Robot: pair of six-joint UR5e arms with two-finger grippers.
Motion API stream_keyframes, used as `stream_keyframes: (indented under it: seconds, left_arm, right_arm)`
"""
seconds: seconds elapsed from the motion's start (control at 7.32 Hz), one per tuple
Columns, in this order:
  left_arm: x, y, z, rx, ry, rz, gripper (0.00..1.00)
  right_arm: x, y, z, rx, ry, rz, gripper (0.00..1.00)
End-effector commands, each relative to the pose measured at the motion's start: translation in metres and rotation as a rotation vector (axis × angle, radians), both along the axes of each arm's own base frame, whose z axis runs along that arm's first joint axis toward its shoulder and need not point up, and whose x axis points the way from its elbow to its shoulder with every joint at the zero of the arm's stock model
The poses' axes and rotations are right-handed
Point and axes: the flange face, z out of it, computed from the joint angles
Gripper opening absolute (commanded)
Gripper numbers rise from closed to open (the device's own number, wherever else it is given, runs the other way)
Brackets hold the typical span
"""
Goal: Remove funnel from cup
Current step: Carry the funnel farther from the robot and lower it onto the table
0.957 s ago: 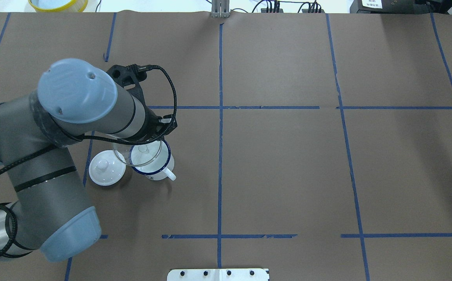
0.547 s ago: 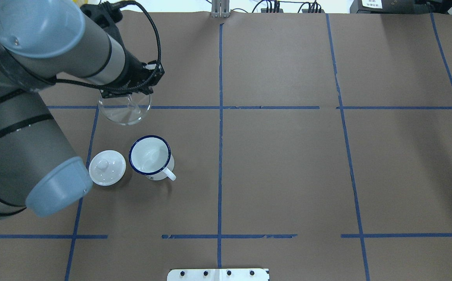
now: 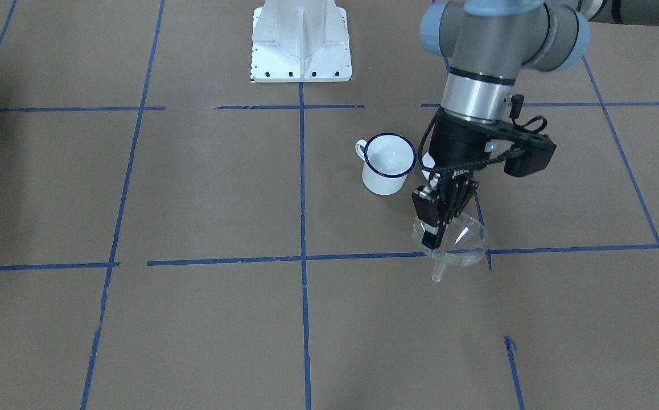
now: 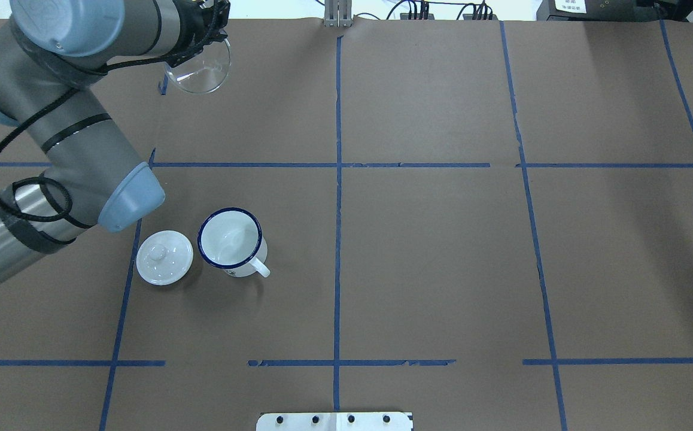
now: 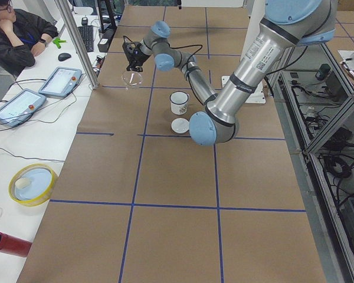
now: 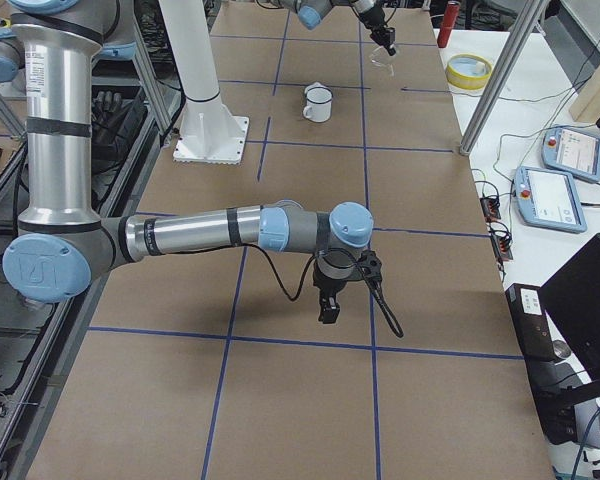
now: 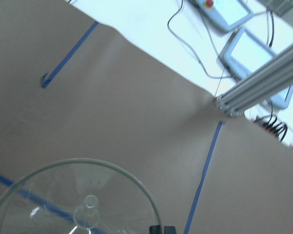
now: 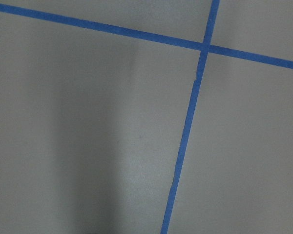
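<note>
The clear funnel hangs upright in the air, spout down, well clear of the table in the front view. My left gripper is shut on its rim. It holds the funnel over the table's far left part, away from the cup. The funnel fills the bottom of the left wrist view. The white cup with a blue rim stands upright and empty on the brown paper. My right gripper shows only in the right side view, low over bare paper; I cannot tell whether it is open or shut.
A white knobbed lid lies just left of the cup. The robot's white base plate is at the near edge. Beyond the far edge are a yellow bowl, pendants, an aluminium post and a seated operator.
My left gripper lifted the funnel out of the cup and carried it away toward the table's far edge. The cup and lid stayed put.
</note>
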Motion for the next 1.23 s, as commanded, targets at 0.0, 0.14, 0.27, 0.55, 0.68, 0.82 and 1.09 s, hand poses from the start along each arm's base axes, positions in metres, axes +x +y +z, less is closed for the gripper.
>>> stream_keyframes:
  seconds: [0.0, 0.14, 0.27, 0.55, 0.68, 0.82, 1.09]
  left_arm:
    - [0.043, -0.04, 0.08, 0.042, 0.112, -0.243, 0.0]
    - [0.062, -0.039, 0.1, 0.077, 0.13, -0.308, 0.0]
    - [0.086, -0.037, 0.125, 0.05, 0.123, -0.304, 0.0]
    - [0.112, -0.027, 0.16, 0.07, 0.15, -0.363, 0.0]
    - [0.117, -0.024, 0.164, 0.07, 0.154, -0.361, 0.0]
    - [0.125, -0.019, 0.168, 0.061, 0.159, -0.356, 0.0]
    - [0.127, -0.016, 0.17, 0.057, 0.162, -0.353, 0.02]
  right_arm:
    - [0.0, 0.0, 0.0, -0.001, 0.0, 0.001, 1.0]
    - [0.0, 0.0, 0.0, 0.0, 0.0, -0.001, 1.0]
    - [0.0, 0.0, 0.0, -0.001, 0.0, 0.001, 1.0]
    - [0.0, 0.0, 0.0, -0.001, 0.0, 0.001, 1.0]
    - [0.0, 0.0, 0.0, 0.0, 0.0, -0.001, 1.0]
    - [0.0, 0.0, 0.0, 0.0, 0.0, -0.001, 1.0]
    - [0.0, 0.0, 0.0, -0.001, 0.0, 0.001, 1.0]
